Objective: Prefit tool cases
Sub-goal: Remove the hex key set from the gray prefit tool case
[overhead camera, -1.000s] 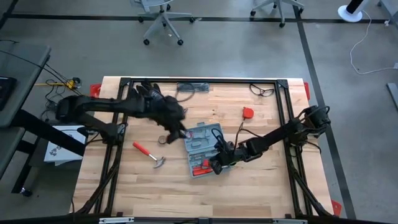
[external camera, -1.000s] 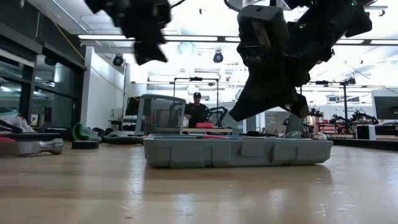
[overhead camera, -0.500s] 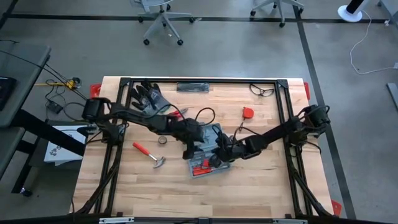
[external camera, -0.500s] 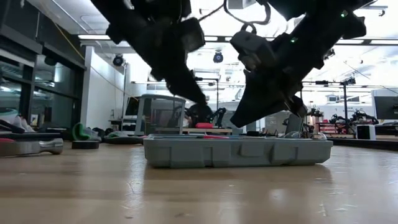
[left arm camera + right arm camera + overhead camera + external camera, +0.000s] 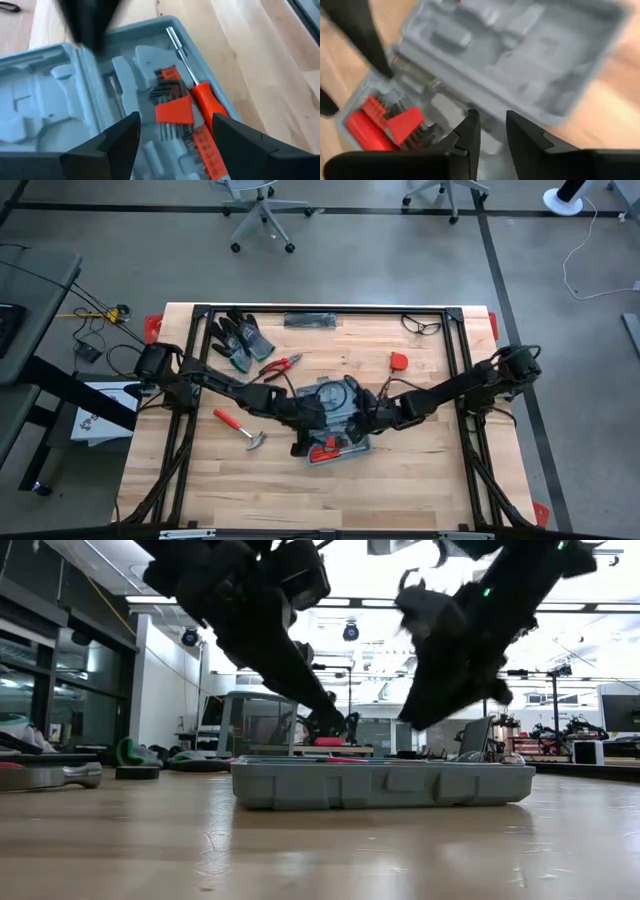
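Tool case (image 5: 335, 425): one, blue-grey plastic clamshell with rounded corners. Lies open and flat near the middle of the wooden surface (image 5: 430, 480), both halves facing up. Interior has moulded tool-shaped recesses. One half holds a red-handled screwdriver (image 5: 202, 107), dark hex keys in a red holder (image 5: 175, 107); the other half's recesses are bare.

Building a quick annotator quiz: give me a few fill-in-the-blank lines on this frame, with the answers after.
1. The blue-grey plastic clamshell tool case lies ___ on the wooden table.
2. The screwdriver lying in the case has a handle coloured ___.
3. The left gripper has its fingers ___ above the case.
4. The red-handled hammer lies on the table, ___ the case.

Missing words: open; red; open; outside
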